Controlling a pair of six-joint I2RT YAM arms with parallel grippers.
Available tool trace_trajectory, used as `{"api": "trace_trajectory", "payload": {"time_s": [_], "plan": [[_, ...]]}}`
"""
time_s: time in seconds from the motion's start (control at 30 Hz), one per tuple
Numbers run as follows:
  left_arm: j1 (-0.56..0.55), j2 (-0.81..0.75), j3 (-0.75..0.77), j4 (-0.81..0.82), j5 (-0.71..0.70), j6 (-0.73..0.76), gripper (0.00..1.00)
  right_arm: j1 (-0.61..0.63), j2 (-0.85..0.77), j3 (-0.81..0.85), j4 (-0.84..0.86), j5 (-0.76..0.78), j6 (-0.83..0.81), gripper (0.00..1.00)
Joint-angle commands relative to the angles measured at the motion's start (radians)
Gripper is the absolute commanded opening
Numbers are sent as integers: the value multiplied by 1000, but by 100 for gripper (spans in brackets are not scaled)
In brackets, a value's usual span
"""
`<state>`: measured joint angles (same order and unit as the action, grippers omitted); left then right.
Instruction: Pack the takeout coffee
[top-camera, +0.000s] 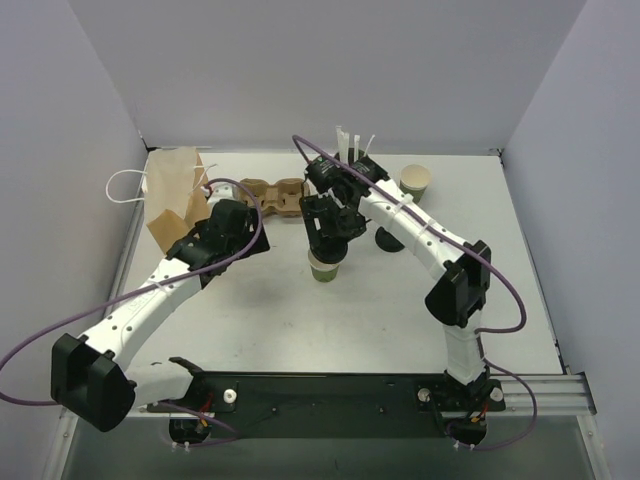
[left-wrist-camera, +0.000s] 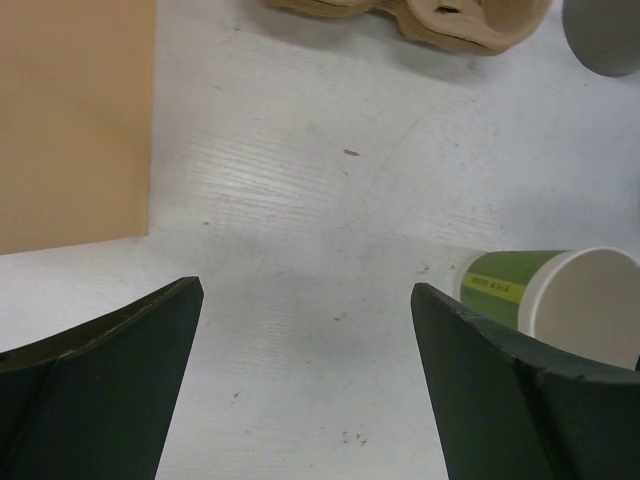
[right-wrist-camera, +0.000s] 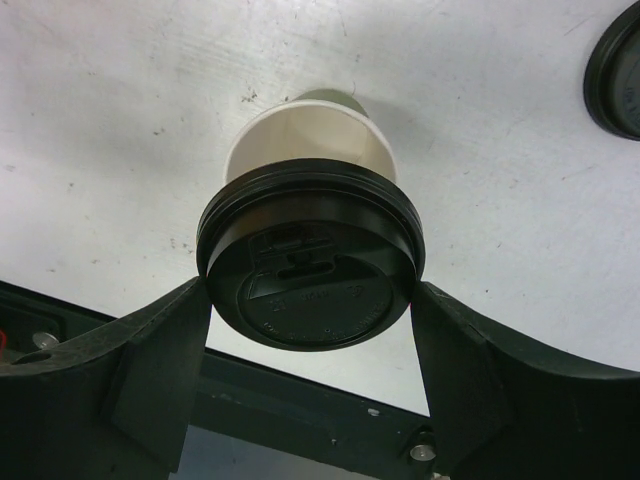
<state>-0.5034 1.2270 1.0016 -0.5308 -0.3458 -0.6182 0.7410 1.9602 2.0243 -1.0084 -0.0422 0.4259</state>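
Observation:
My right gripper (top-camera: 332, 232) (right-wrist-camera: 310, 290) is shut on a round black plastic lid (right-wrist-camera: 312, 265), one finger at each side of its rim. Right under it stands a small green paper cup (top-camera: 327, 267) (right-wrist-camera: 305, 135), open, its cream inside showing. The lid hangs over the cup's near rim; I cannot tell if they touch. No lidded cup shows. My left gripper (top-camera: 232, 228) (left-wrist-camera: 305, 300) is open and empty, well above the table left of this cup, which also shows in the left wrist view (left-wrist-camera: 560, 300).
A brown paper bag (top-camera: 175, 200) (left-wrist-camera: 70, 120) stands at the back left, with a cardboard cup carrier (top-camera: 275, 195) (left-wrist-camera: 440, 20) beside it. A grey straw holder (top-camera: 352, 160) (left-wrist-camera: 605, 35), a second open green cup (top-camera: 415, 180) and a spare black lid (top-camera: 390, 238) (right-wrist-camera: 615, 70) are at the back right.

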Motion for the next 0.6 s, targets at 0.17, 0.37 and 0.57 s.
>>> {"api": "trace_trajectory", "payload": {"time_s": [0.17, 0.37, 0.57], "plan": [[26, -93, 20, -92, -116, -46, 97, 34, 97, 93, -133, 27, -10, 68], [32, -100, 12, -84, -93, -38, 97, 40, 124, 108, -147, 39, -18, 68], [32, -101, 2, -58, -67, -32, 98, 40, 160, 142, -145, 68, -22, 68]]}}
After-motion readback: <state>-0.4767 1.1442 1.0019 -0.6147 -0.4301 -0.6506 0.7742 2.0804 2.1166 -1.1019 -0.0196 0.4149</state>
